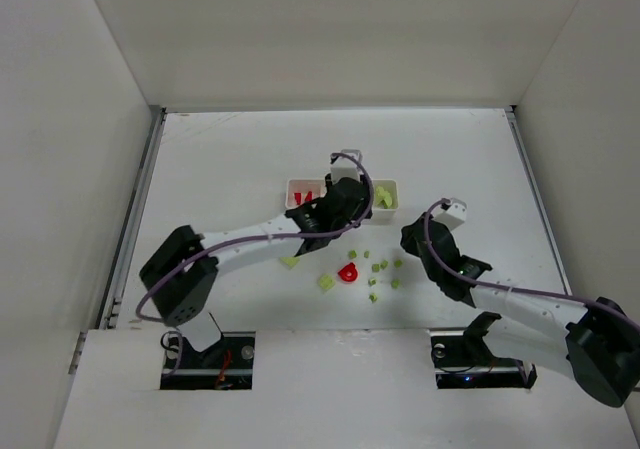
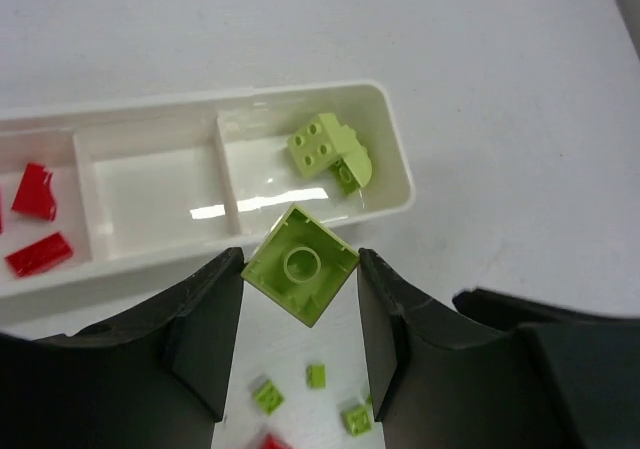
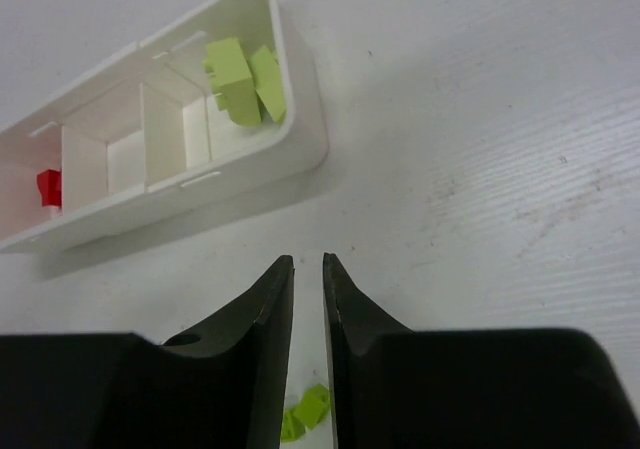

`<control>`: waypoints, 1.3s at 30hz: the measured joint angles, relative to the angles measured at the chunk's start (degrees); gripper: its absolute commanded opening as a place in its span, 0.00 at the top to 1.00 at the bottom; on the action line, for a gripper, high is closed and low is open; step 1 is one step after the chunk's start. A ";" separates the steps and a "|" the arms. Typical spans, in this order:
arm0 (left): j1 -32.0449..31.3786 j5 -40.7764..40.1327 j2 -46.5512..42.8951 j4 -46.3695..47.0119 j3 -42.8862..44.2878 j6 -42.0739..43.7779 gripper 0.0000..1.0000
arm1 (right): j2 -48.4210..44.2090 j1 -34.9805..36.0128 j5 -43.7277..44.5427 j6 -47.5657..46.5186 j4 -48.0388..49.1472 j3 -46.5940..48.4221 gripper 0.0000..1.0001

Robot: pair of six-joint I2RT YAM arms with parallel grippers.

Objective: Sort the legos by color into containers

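My left gripper (image 2: 300,271) is shut on a light green lego (image 2: 300,262), gripped at two opposite corners with its hollow underside facing the camera. It hangs just over the near wall of the white tray (image 2: 402,174), by the right compartment, where two green legos (image 2: 325,149) lie. Red legos (image 2: 35,191) lie in the left compartment. My right gripper (image 3: 308,261) hovers above the table to the right of the tray (image 3: 300,139), jaws nearly together with nothing between them. Several loose green legos (image 1: 384,266) and a red one (image 1: 348,272) lie on the table in front of the tray.
Two more green legos (image 1: 290,261) (image 1: 326,282) lie to the left of the loose group. The left arm (image 1: 240,251) reaches diagonally across the table to the tray (image 1: 294,182). White walls enclose the table on three sides.
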 measured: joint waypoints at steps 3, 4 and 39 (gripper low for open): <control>1.88 2.27 9.51 0.85 7.23 1.46 0.77 | -1.22 -0.02 0.22 1.22 -0.59 -1.38 0.69; 2.36 2.78 12.35 1.05 9.20 1.84 0.77 | -1.66 -0.02 0.28 1.51 -0.66 -1.79 0.67; 3.74 5.38 9.77 0.42 4.15 3.87 0.55 | 6.34 8.35 -2.32 7.10 -21.35 4.48 0.53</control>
